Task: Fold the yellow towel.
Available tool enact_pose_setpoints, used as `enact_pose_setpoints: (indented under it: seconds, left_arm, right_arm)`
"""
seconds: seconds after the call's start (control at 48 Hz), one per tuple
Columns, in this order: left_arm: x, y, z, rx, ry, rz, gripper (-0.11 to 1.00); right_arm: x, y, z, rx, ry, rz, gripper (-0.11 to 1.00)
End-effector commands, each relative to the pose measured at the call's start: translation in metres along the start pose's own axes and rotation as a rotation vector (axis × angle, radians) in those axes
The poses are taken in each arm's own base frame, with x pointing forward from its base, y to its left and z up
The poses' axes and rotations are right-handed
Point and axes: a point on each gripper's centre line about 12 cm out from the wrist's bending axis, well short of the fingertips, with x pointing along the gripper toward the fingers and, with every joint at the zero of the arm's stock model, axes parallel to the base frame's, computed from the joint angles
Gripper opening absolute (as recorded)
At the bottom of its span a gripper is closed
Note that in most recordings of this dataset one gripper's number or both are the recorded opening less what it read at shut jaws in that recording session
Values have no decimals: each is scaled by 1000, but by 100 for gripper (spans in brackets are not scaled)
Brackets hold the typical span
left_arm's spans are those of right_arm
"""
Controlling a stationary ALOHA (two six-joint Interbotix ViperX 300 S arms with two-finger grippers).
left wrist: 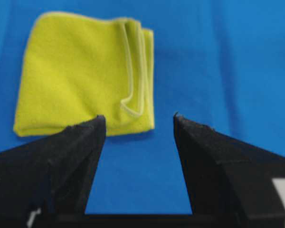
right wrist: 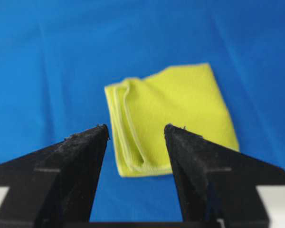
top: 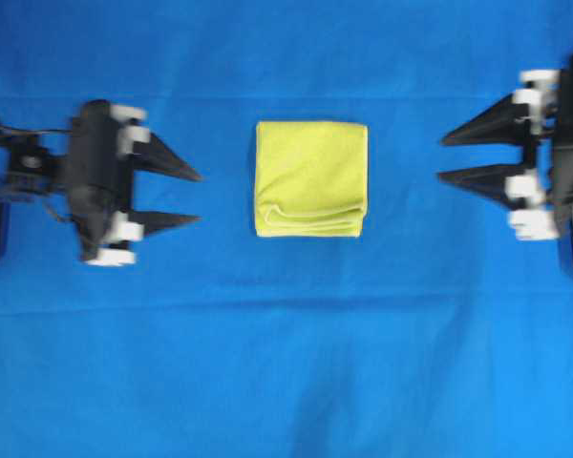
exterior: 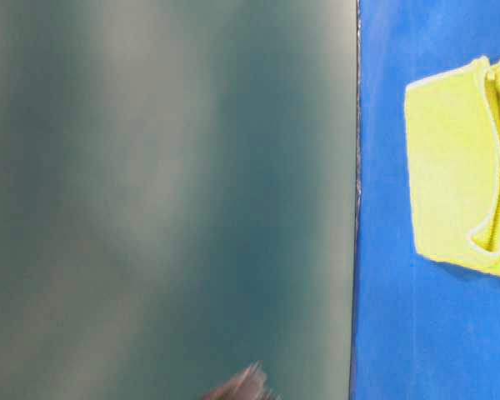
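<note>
You see the yellow towel in fuzzy matt terry on a smooth blue cloth; beside it, matt black jaws.

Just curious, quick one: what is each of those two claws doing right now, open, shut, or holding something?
Left gripper: open, holding nothing, clear of the yellow towel.
Right gripper: open, holding nothing, also clear of it.

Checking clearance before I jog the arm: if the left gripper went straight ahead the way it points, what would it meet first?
Probably the yellow towel. The left gripper stands open, pointing across the blue cloth at the folded towel, with only bare cloth between; its height is unclear, so it might pass above.
</note>
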Motion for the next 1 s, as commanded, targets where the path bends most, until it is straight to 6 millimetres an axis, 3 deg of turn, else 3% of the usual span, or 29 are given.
enact_pose_setpoints:
  seconds: [0.0,0.209,0.375,0.563,0.98]
  left_arm:
    - [-24,0,6,-7,-78,3,56]
    - [-75,-1,-15,-14,-184,8,56]
    - [-101,-2,-44,-35,-219,6,56]
    - [-109,-4,-65,-79,-224,0,56]
    - [-107,-4,-69,-83,-215,1,56]
  right_arm:
    - [-14,-2,2,-6,-52,4,57]
    - [-40,-5,-22,-17,-157,34,56]
    - [-44,-8,-43,-10,-196,53,56]
    - [-37,-13,-61,3,-198,47,56]
    - [-35,-17,-63,18,-192,24,56]
